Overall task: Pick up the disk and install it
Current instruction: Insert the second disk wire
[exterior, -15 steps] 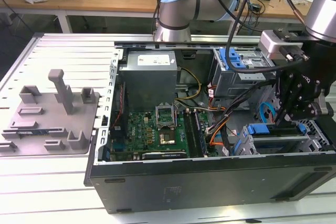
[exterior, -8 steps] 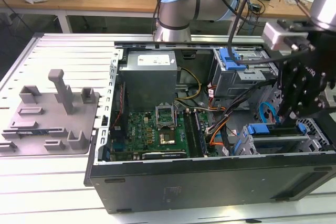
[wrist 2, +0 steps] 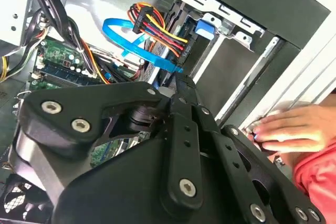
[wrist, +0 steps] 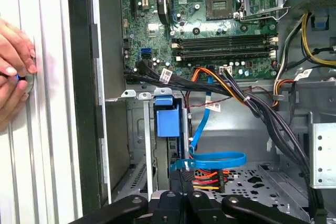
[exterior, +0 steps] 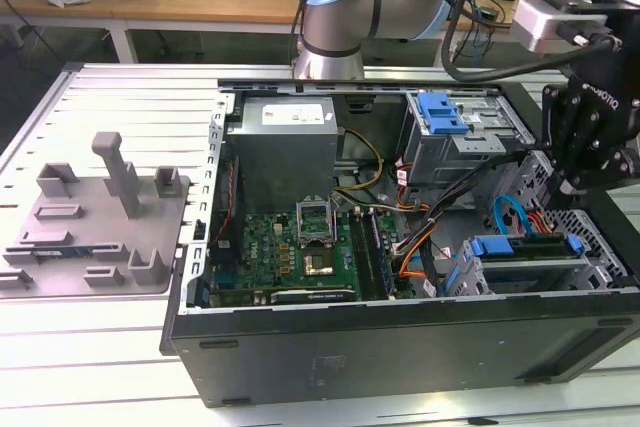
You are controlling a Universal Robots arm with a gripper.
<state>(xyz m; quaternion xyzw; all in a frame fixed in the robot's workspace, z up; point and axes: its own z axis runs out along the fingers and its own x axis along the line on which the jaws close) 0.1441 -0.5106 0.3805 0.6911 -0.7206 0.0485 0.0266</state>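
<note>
The disk (exterior: 522,246) sits edge-up in the lower drive bay at the exterior view's right end of the open computer case, with its blue carrier bracket (exterior: 490,245) showing. The first wrist view has the bracket's blue end (wrist: 168,121) inside the bay. In the second wrist view the same blue piece (wrist 2: 206,27) lies beyond the fingers. My black gripper (exterior: 572,185) hangs just above and behind that bay. Its fingers (wrist 2: 182,88) look pressed together with nothing between them, close to the blue data cable (wrist: 215,158).
A person's hand (wrist: 13,72) is over the white slatted table, clear of the case, also seen as a hand (wrist 2: 286,129) with a red sleeve. An upper bay has a blue latch (exterior: 442,112). The grey power supply (exterior: 285,142), motherboard (exterior: 290,247) and cable bundles fill the case. A grey fixture (exterior: 95,222) lies at the exterior view's left.
</note>
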